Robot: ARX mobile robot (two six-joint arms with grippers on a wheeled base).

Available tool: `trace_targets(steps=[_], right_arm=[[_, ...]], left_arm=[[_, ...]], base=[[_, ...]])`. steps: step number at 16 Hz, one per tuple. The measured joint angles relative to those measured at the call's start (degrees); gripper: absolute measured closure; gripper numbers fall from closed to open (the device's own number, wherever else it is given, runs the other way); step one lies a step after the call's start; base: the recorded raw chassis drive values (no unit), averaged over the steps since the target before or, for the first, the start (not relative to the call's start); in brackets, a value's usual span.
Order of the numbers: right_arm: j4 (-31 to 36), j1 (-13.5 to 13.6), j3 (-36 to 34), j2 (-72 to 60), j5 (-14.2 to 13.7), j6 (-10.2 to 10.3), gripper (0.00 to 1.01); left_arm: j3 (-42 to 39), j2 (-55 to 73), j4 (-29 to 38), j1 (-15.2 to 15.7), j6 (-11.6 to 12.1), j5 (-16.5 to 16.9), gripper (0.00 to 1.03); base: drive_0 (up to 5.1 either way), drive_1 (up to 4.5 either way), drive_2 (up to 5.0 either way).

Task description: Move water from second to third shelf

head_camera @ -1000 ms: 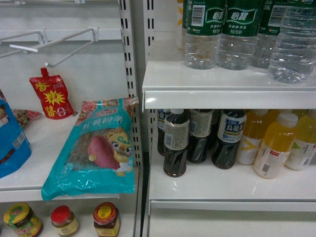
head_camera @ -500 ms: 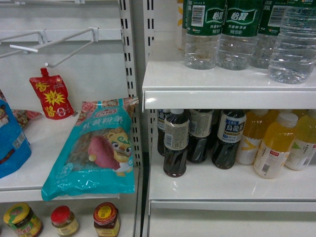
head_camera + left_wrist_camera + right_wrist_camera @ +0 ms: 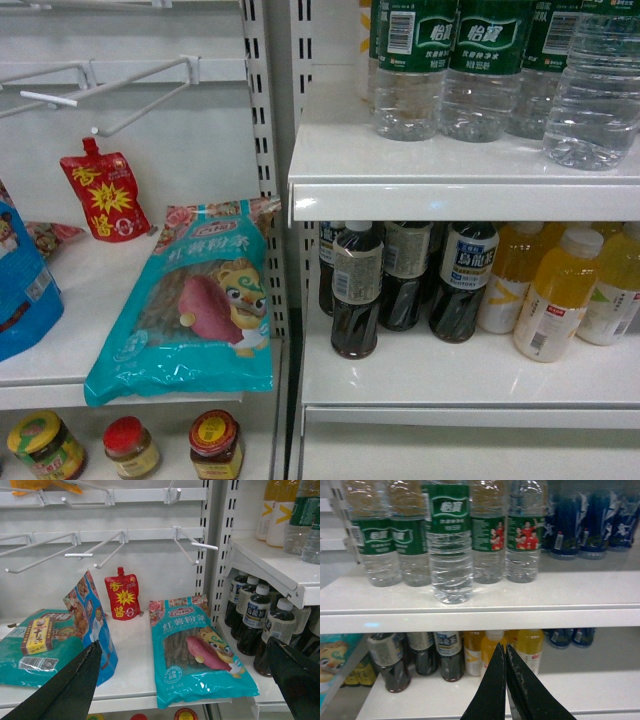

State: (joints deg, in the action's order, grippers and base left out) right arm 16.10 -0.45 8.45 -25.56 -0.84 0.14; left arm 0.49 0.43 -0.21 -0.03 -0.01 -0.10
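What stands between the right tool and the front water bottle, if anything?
Nothing visible. In the right wrist view the right tool, shut, sits below shelf level, in front of the shelf edge. The front water bottle stands ahead of its row with open space before it.

1. From the head view we look forward and slightly down, close to two shelving bays: the teal snack bag [image 3: 185, 305] on the left, the water [image 3: 597, 85] on the upper right shelf [image 3: 460, 185].
2. The left wrist view faces the same bays from further left, sharing the teal snack bag [image 3: 200, 652] and the dark bottles [image 3: 252, 625].
3. The right wrist view faces the right bay level, near the shelf [image 3: 485, 612] edge, sharing the water [image 3: 449, 542].
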Motion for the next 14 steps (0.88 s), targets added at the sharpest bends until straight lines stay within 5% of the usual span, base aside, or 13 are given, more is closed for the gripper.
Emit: trace_targets(steps=[11, 14], right_arm=[[-4.0, 0.4, -7.2, 13.6, 0.8, 0.0, 0.99], [-15.5, 0.4, -7.5, 25.3, 0.7, 0.0, 0.99]], left_arm=[[0.0, 0.0, 0.0, 0.0, 0.0, 0.1, 0.05], [0.0, 0.0, 0.0, 0.0, 0.0, 0.1, 0.05]], base=[[0.0, 0.0, 0.0], [0.0, 0.0, 0.0]])
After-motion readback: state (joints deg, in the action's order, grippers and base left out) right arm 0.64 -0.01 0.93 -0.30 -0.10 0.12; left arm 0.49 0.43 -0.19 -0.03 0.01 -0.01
